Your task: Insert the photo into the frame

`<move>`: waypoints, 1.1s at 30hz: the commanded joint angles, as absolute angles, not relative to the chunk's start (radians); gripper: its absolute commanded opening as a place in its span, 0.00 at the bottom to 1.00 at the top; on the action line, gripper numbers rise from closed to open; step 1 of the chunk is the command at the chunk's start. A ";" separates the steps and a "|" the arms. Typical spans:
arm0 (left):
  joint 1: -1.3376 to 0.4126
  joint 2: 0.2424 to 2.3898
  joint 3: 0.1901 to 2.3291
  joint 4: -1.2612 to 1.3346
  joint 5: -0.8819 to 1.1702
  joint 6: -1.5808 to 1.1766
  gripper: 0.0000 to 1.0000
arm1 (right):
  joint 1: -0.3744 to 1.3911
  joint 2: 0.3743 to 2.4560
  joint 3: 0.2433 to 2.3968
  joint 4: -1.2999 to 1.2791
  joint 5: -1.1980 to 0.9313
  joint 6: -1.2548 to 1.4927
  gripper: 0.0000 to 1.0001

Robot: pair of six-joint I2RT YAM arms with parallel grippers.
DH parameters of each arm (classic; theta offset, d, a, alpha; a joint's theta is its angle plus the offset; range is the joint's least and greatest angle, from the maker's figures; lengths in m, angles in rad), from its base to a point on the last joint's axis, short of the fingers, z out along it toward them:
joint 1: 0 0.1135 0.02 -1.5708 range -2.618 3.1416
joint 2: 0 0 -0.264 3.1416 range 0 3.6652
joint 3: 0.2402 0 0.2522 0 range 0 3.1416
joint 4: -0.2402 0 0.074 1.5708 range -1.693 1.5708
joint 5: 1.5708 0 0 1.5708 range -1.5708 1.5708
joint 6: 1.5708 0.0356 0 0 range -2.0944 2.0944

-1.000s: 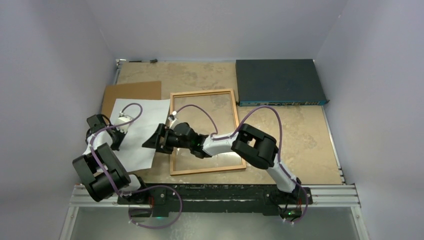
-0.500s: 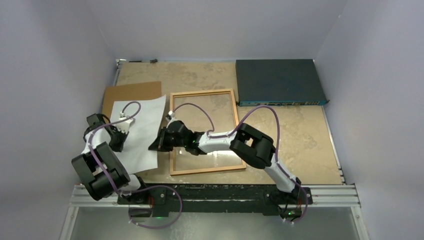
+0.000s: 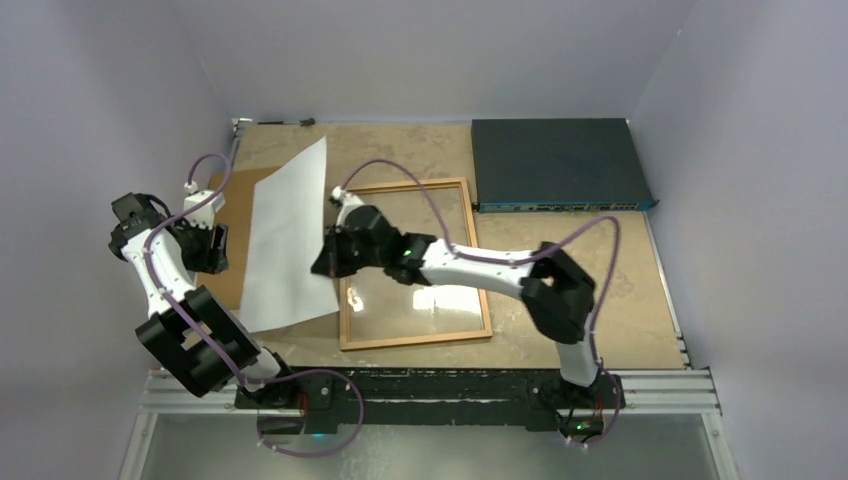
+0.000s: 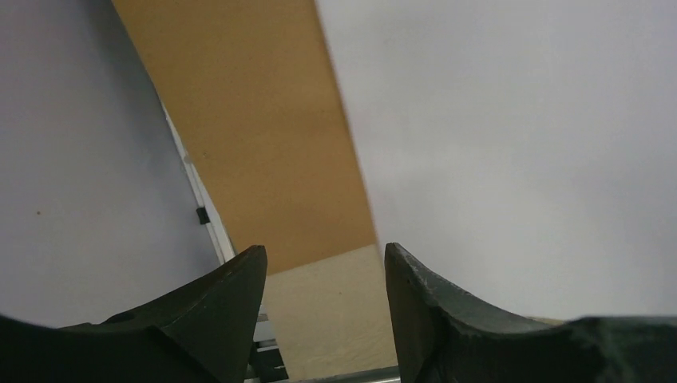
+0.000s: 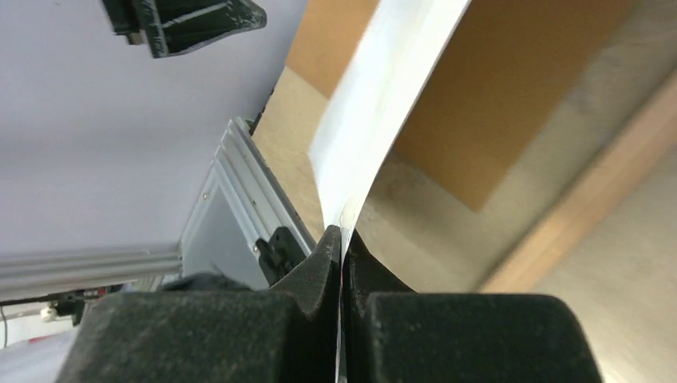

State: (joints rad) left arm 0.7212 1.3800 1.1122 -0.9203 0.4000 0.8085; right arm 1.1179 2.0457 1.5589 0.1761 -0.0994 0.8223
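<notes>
The photo [image 3: 288, 240] shows its plain white back and stands tilted up off the table, left of the frame [image 3: 481, 262]. My right gripper [image 3: 322, 262] is shut on the photo's right edge. In the right wrist view the jaws [image 5: 342, 235] pinch the thin sheet [image 5: 383, 88], which curves away upward. My left gripper [image 3: 215, 248] hangs left of the photo, apart from it. Its jaws [image 4: 323, 263] are open with nothing between them, and the white sheet [image 4: 519, 159] fills the right of that view. The orange-brown frame lies flat with its glass pane bare.
A plain brown backing board [image 3: 232, 200] lies under and behind the photo, at the table's left edge. A dark blue flat box [image 3: 560, 165] sits at the back right. The left wall stands close to the left arm.
My right gripper shut on the photo's right edge and raised it, tipping the sheet up. My left gripper opened, let go of the photo and rose.
</notes>
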 commanded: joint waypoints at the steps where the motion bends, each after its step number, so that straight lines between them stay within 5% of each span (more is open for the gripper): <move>1: 0.721 1.355 1.167 -1.001 0.484 0.770 0.57 | 1.005 1.788 1.415 0.054 -0.142 0.691 0.00; 13: 0.673 1.347 1.135 -0.973 0.502 0.727 0.57 | 0.845 1.489 1.081 -0.201 -0.157 0.546 0.00; 33: 0.664 1.342 1.090 -0.939 0.503 0.725 0.57 | 0.801 1.366 1.004 -0.357 -0.028 0.529 0.00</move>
